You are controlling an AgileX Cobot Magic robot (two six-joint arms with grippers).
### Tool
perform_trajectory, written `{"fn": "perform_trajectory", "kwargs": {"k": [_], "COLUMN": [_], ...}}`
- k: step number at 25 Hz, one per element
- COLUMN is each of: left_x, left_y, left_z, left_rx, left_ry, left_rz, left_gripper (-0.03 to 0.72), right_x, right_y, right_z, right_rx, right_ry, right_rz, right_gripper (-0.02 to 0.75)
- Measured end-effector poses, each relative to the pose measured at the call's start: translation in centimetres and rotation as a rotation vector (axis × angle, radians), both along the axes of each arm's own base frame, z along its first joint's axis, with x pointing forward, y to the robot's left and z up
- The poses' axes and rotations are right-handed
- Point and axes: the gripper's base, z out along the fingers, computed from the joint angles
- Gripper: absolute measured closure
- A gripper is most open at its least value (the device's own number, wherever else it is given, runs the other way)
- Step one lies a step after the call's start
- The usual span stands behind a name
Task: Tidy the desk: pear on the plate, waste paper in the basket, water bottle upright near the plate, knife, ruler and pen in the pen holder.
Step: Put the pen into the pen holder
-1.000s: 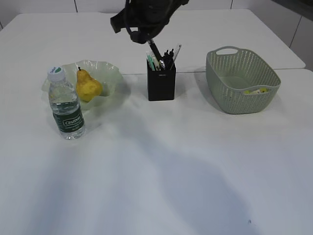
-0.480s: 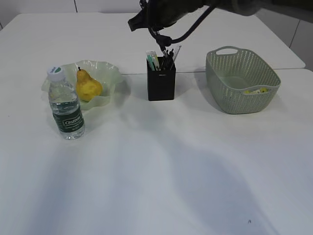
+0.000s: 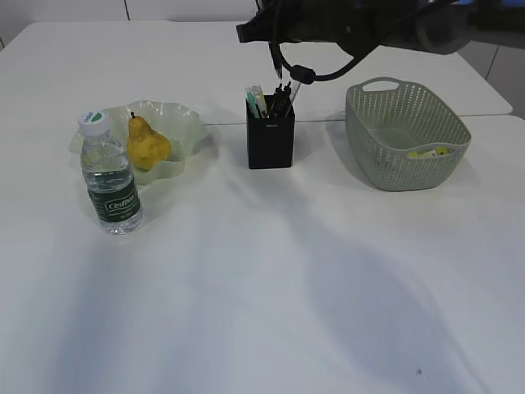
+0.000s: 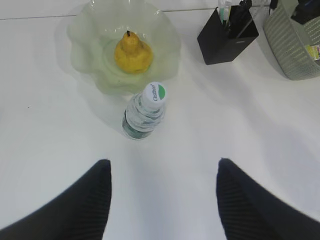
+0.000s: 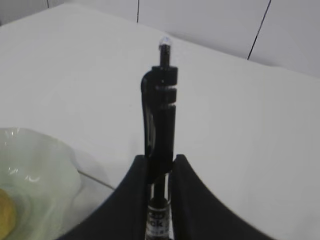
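Bright, even overhead light, soft shadows.
Broad faint arm shadows cross the white surface (image 3: pixel 246 287); right wrist view is soft, its near hand (image 5: pixel 160 200) blurred; dark arm at the far edge smeared.

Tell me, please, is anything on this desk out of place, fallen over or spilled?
Nothing stands out. The pear sits on the plate, the water bottle stands upright beside it, and the waste paper lies in the basket. The right gripper holds a black pen.
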Motion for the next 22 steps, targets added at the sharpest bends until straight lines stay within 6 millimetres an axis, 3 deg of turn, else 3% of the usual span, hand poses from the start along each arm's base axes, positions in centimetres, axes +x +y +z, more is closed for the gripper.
{"fn": "perform_trajectory", "kwargs": {"k": [5,14,22], "left_x": [0.2,0.3,0.4], "left_y": [0.1,0.1,0.1], "left_z": [0.1,0.3,0.2], "left_rx": [0.000,0.001,0.001], "left_ry": [-0.026,-0.044,-0.044], "left_rz": [0.010,0.017,0.017], "left_gripper": [0.222,0.222,0.222], "right_x": [0.3,1.7,1.9], "right_y": [0.5,1.4,1.6], "right_z": [0.0,-5.7,-7.0], "right_rx": [0.053,0.062,0.074], "right_ry": [-0.103,-0.076,-0.085], "right_rz": [0.048,0.081,0.094], "right_gripper": [0.637,0.637,0.637]}}
